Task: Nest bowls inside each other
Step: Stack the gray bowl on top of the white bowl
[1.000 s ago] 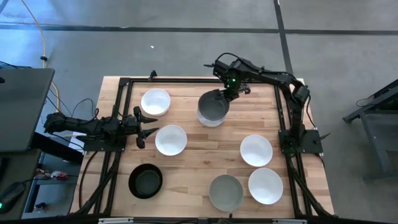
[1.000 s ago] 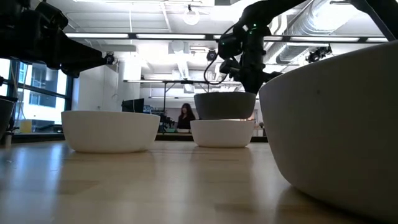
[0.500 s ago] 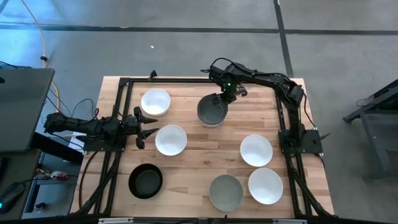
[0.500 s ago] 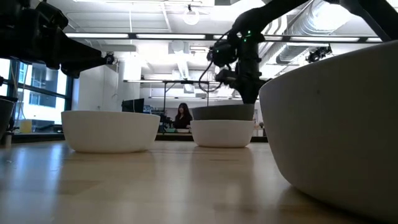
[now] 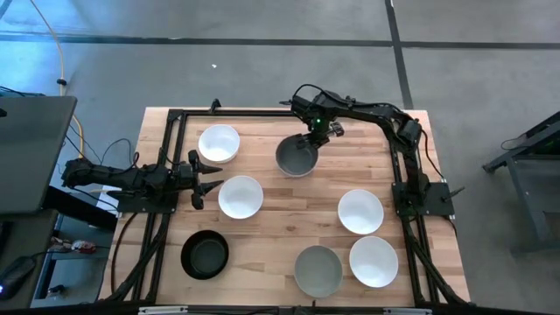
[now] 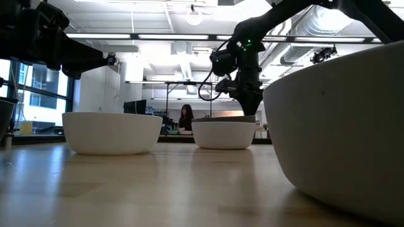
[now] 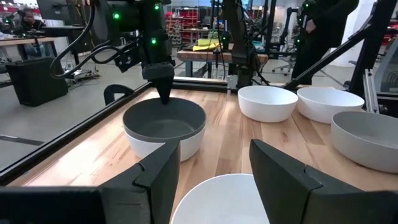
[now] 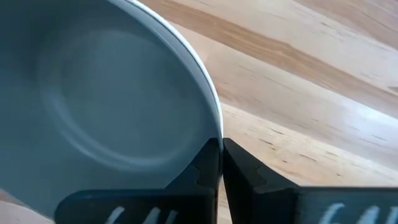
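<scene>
A grey bowl sits nested inside a white bowl near the table's far edge; in the low view only its rim shows above the white one. My right gripper stands over the grey bowl's far-right rim, shut on it. My left gripper waits open at the table's left edge, beside a white bowl that lies just past its fingers. Single bowls rest on their bases: white, white, black, grey, white, white. My right gripper holds the grey bowl by its rim on the far-right side, pinched with one finger inside the bowl and the other outside. The fingers come from above, pointing down. The bowl sits level, down inside the white bowl.
A black frame runs along the table's left, far and right edges. Bare wood lies in the middle of the table. In the low view a large near bowl fills the picture's right. A person sits in the room far behind.
My right gripper has gone down and a little toward the table's left, staying shut on the grey bowl. The bowl, held above the white bowl a second ago, has sunk into it until only its rim shows.
</scene>
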